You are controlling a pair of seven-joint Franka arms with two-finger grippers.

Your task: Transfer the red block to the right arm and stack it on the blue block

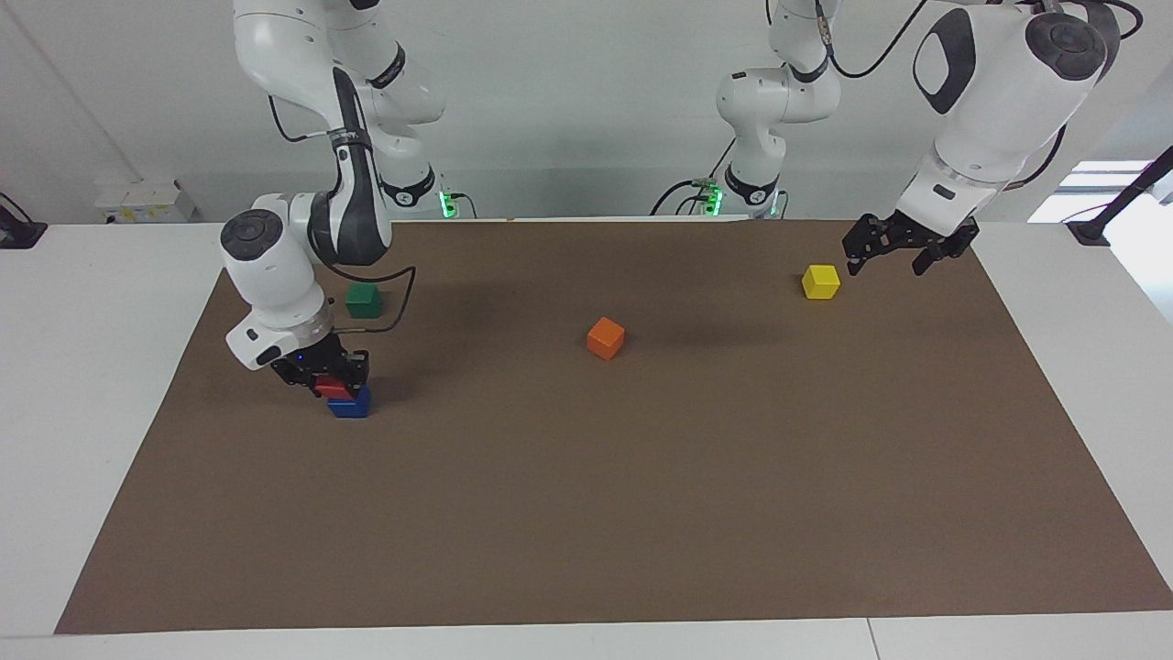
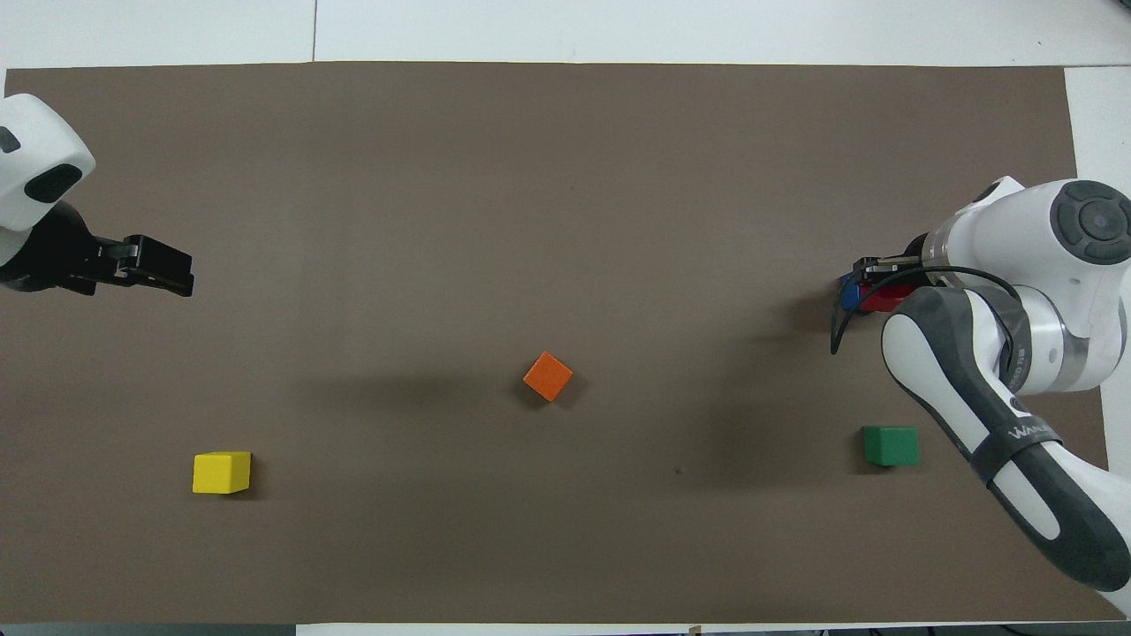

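The red block point(image 1: 335, 390) is between the fingers of my right gripper point(image 1: 334, 381), which is shut on it. It rests slightly tilted on top of the blue block point(image 1: 352, 406), at the right arm's end of the brown mat. In the overhead view the red block point(image 2: 886, 301) and the blue block point(image 2: 849, 292) peek out beside the right gripper point(image 2: 870, 284), mostly hidden by the arm. My left gripper point(image 1: 889, 259) is open and empty, up in the air over the left arm's end of the mat; it also shows in the overhead view point(image 2: 163, 269).
A green block point(image 1: 364, 300) lies nearer to the robots than the blue block, close to the right arm's cable. An orange block point(image 1: 606, 337) sits mid-mat. A yellow block point(image 1: 821, 281) lies well below the left gripper and nearer to the robots. The brown mat point(image 1: 586, 513) covers the table.
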